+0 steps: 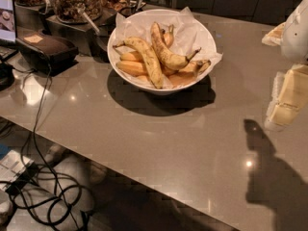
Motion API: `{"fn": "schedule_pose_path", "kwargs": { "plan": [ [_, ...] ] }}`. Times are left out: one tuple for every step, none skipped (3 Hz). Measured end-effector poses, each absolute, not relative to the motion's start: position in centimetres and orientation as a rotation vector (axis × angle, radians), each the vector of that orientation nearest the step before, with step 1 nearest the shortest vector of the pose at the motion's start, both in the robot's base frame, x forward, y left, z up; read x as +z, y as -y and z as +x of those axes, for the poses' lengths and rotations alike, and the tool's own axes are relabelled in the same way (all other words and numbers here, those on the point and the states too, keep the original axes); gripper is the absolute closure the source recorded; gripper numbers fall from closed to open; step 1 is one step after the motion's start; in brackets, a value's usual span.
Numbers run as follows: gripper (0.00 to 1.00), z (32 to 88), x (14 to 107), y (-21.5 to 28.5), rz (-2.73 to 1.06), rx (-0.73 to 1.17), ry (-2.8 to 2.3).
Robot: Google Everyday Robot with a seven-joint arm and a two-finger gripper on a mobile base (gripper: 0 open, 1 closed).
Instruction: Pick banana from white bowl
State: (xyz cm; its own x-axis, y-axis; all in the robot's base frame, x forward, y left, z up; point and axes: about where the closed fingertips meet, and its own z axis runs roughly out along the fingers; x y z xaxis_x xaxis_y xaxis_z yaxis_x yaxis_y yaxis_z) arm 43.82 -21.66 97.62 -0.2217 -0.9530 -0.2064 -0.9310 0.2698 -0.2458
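The white bowl (120, 57), wide, shallow and lined with crinkled white paper, stands on the grey counter near the centre at the back. It holds several bananas. Two are long, yellow and freckled with brown. One banana (147, 59) lies diagonally on top at the left with its dark stem pointing left. The other long one (166, 51) lies beside it to the right. Shorter orange-yellow bananas (131, 67) lie beneath them. My gripper (285, 100), cream and white, hangs above the counter at the far right edge. It is well away from the bowl and holds nothing that shows.
Glass jars of nuts (74, 1) stand on dark stands behind the bowl at the back left. A black box (45, 49) with a cable sits left of the bowl. The counter's front edge (120, 170) runs diagonally, with tangled cables (43, 196) on the floor below.
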Motion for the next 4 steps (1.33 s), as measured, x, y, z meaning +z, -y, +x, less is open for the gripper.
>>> {"fn": "schedule_pose_path", "kwargs": {
  "plan": [
    [0.0,43.9,97.9,21.5,-1.717,-0.123,-2.235],
    [0.0,44.9,97.7,20.4,-1.726,-0.158,-2.286],
    [0.0,45.5,97.0,18.9,-1.769,-0.197,-2.323],
    [0.0,45.6,97.1,18.8,-1.769,-0.2,-2.324]
  ]
}}
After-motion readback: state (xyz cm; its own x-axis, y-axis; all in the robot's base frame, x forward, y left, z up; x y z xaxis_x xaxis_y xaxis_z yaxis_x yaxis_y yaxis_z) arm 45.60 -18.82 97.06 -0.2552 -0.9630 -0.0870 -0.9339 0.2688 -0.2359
